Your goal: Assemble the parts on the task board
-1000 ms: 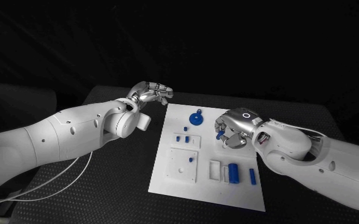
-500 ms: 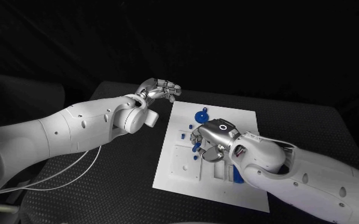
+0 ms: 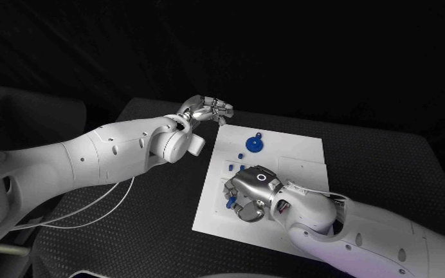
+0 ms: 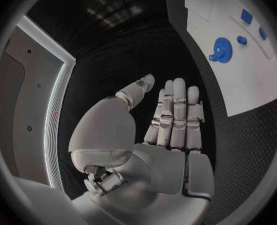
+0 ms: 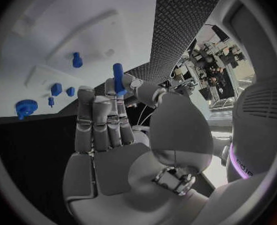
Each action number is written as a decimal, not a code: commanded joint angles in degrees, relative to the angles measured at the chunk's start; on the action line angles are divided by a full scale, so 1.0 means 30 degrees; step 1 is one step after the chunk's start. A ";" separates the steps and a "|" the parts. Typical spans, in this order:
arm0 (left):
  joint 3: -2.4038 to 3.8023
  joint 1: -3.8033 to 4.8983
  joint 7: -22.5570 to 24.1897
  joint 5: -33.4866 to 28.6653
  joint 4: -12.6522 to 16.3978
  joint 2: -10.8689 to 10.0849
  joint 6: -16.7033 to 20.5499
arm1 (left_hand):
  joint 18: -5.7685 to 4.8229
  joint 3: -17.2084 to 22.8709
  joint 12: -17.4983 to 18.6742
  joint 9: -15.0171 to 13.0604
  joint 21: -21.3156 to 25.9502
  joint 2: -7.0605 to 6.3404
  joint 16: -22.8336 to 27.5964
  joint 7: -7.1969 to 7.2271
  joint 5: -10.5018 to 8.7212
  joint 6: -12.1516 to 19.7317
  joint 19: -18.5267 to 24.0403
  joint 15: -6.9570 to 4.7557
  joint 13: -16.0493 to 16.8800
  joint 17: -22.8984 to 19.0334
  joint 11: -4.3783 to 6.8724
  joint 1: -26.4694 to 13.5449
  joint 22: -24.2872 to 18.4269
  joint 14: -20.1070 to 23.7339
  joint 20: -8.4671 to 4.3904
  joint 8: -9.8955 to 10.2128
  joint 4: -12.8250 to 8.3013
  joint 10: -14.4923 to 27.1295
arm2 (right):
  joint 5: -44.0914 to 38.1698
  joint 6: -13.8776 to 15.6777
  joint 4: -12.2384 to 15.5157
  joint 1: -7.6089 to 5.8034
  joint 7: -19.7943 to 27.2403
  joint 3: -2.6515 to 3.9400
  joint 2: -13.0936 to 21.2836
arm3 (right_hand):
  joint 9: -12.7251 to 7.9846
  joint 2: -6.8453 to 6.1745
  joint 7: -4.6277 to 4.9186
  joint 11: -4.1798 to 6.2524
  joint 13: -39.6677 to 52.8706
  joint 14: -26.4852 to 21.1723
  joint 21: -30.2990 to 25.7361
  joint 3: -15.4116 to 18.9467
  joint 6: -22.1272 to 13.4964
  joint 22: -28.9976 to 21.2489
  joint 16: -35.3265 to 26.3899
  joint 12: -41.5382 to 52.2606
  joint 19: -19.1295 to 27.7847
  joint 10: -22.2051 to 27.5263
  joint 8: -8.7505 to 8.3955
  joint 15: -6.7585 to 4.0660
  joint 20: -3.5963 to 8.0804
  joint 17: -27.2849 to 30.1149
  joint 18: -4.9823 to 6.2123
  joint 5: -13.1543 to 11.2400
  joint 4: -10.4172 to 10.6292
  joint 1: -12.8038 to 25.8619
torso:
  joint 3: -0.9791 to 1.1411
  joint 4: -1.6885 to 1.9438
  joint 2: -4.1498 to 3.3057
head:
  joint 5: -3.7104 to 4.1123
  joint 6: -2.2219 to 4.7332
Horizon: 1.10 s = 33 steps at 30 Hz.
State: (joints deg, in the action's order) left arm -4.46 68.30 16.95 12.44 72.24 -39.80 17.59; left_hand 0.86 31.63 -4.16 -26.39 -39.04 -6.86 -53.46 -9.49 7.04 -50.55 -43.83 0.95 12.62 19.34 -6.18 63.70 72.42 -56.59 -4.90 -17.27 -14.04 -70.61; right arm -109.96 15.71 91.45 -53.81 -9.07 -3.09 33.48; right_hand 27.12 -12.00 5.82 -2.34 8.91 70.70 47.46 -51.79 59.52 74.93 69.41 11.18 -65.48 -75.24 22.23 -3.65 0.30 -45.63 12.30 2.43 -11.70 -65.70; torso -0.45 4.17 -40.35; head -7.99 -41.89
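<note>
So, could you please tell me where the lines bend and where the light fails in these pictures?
Head view: the surroundings beyond the black table are dark, while the task board is bright. Both wrist views: fisheye circles; the board's edges curve.

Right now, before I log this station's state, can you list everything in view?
task board: one, white, middle of the table
gear: one, blue, on the board's far end
small parts: at least three, blue, on the board near the gear
peg: one, blue, pinched at the right robot hand's fingertips
table: one, black, under the board
cable: one, white, on the table under the left arm
left robot hand: silver, empty, fingers extended, by the board's far left corner
right robot hand: silver, over the board's near half, holding the peg
</note>
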 commanded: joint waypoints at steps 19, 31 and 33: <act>0.0014 0.0027 0.0124 -0.0154 0.0022 0.0094 -0.0316 | 0.0246 -0.0100 0.0008 -0.0010 0.0140 0.0078 0.0147 0.0013 0.0093 0.0115 -0.0131 -0.0039 0.0032 0.0056 0.0008 -0.0158 0.0039 -0.0116 0.0027 -0.0052 0.0060 0.0151 | -0.1248 -0.0067 -0.0578 0.0269 0.0019 -0.0074 -0.0182 | 0.0033 0.0107 -0.0002 0.0026 0.0036 -0.0017 0.0081 -0.0165 0.0141 0.0331 0.0022 0.0070 -0.0118 -0.0162 0.0044 -0.0149 0.0101 -0.0020 0.0900 0.0121 -0.0057 -0.0076 | 0.0049 -0.0030 0.0000 | -0.0206 -0.0252; 0.0014 0.0025 0.0126 -0.0154 0.0018 0.0061 -0.0326 | 0.0244 -0.0106 0.0010 -0.0009 0.0155 0.0083 0.0161 0.0009 0.0091 0.0124 -0.0130 -0.0036 0.0032 0.0071 0.0005 -0.0168 0.0048 -0.0112 0.0030 -0.0051 0.0067 0.0162 | -0.1450 -0.0287 -0.0609 0.0269 -0.0135 -0.0074 0.0022 | 0.0031 0.0090 -0.0011 0.0033 0.0054 0.0003 0.0088 -0.0193 0.0170 0.0332 0.0021 0.0068 -0.0134 -0.0184 0.0048 -0.0155 0.0111 -0.0026 0.0901 0.0121 -0.0086 -0.0074 | 0.0029 -0.0034 -0.0001 | -0.0230 -0.0265; 0.0014 0.0025 0.0128 -0.0154 0.0025 0.0059 -0.0322 | 0.0244 -0.0105 0.0010 -0.0009 0.0158 0.0084 0.0164 0.0008 0.0092 0.0126 -0.0130 -0.0036 0.0033 0.0074 0.0005 -0.0167 0.0050 -0.0112 0.0030 -0.0051 0.0066 0.0164 | -0.1452 -0.0426 -0.0650 0.0267 -0.0129 -0.0074 -0.0011 | 0.0031 0.0088 -0.0013 0.0034 0.0056 0.0005 0.0089 -0.0198 0.0173 0.0332 0.0021 0.0067 -0.0136 -0.0186 0.0047 -0.0156 0.0113 -0.0027 0.0901 0.0121 -0.0090 -0.0074 | 0.0036 -0.0031 -0.0003 | -0.0230 -0.0275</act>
State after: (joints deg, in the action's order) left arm -4.46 68.30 16.92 12.27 72.20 -39.70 17.36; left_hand 0.87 31.49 -4.16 -26.39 -38.81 -6.86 -53.25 -9.49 7.04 -50.55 -43.83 0.95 12.66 19.49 -6.18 63.70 72.50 -56.59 -4.90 -17.27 -13.90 -70.61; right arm -113.09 15.56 89.55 -53.06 -9.19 -3.31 33.50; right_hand 27.17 -12.07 5.81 -2.10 8.99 70.60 47.46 -52.04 59.52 74.93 69.41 11.24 -65.81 -75.41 22.07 -3.76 0.40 -45.63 12.30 2.66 -12.10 -65.63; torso -0.34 4.08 -40.34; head -8.66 -42.69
